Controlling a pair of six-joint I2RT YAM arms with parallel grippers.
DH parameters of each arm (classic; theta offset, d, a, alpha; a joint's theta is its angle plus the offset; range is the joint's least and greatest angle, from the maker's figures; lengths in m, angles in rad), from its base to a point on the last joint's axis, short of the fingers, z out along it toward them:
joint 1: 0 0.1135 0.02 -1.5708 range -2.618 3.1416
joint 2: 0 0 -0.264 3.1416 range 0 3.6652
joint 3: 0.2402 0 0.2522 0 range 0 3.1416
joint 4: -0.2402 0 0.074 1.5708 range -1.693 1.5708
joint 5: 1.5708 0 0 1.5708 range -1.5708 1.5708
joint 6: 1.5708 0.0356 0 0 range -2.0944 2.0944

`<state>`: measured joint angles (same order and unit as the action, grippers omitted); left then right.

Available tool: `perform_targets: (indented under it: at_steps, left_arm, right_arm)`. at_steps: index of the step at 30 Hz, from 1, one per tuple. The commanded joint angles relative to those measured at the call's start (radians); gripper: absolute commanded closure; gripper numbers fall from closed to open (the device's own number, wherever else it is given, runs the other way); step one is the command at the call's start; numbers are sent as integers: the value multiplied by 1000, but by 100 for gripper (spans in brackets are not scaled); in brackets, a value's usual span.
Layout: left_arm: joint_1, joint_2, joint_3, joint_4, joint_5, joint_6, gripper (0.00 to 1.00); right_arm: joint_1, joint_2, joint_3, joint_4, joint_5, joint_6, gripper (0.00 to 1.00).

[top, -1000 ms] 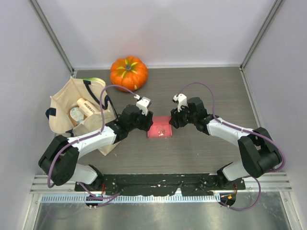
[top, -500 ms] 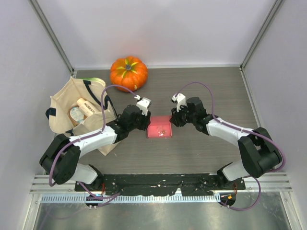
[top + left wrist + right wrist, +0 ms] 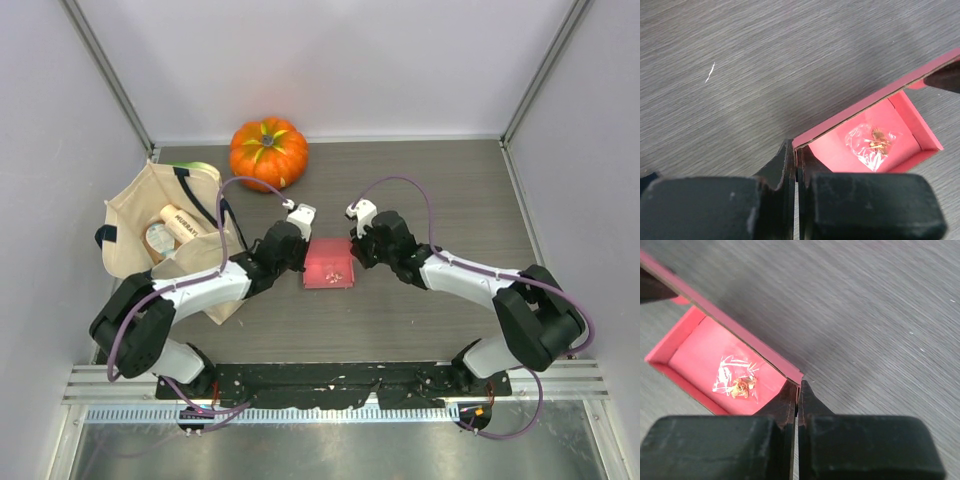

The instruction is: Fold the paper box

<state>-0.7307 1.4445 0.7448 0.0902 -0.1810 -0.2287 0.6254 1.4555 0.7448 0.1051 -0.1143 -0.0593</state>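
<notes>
Top external view: paper box (image 3: 330, 265) held between left gripper (image 3: 303, 258) and right gripper (image 3: 353, 252), each clamped on an opposite wall corner. Light, thin card, probably crushable; edges suit gentle pinching.

An orange pumpkin (image 3: 268, 152) sits at the back of the wood-grain worktop (image 3: 430, 185), near a beige tote bag (image 3: 130, 215) holding packaged goods.
</notes>
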Motion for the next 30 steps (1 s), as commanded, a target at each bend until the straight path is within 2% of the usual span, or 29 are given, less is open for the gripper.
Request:
perform_targets:
  at_steps: [1,2,7,11,19,30]
  left_arm:
    - [-71,8,57,28,-159,-53,100]
    - [-94,14,65,31,-243,-87,100]
    - [-131,65,99,39,-420,-176,100]
    - [-145,119,159,8,-547,-257,100]
    - [-170,178,160,60,-621,-337,100]
    - [-214,198,81,146,-678,-373,100]
  right_arm:
    - [74,-18,24,91,293,120,99]
    - [104,-17,24,91,339,163,99]
    - [160,-14,30,85,683,321,99]
    - [192,-14,13,119,829,406,99]
    - [220,6,-56,217,916,504,99]
    - [283,19,-191,439,1021,527,99]
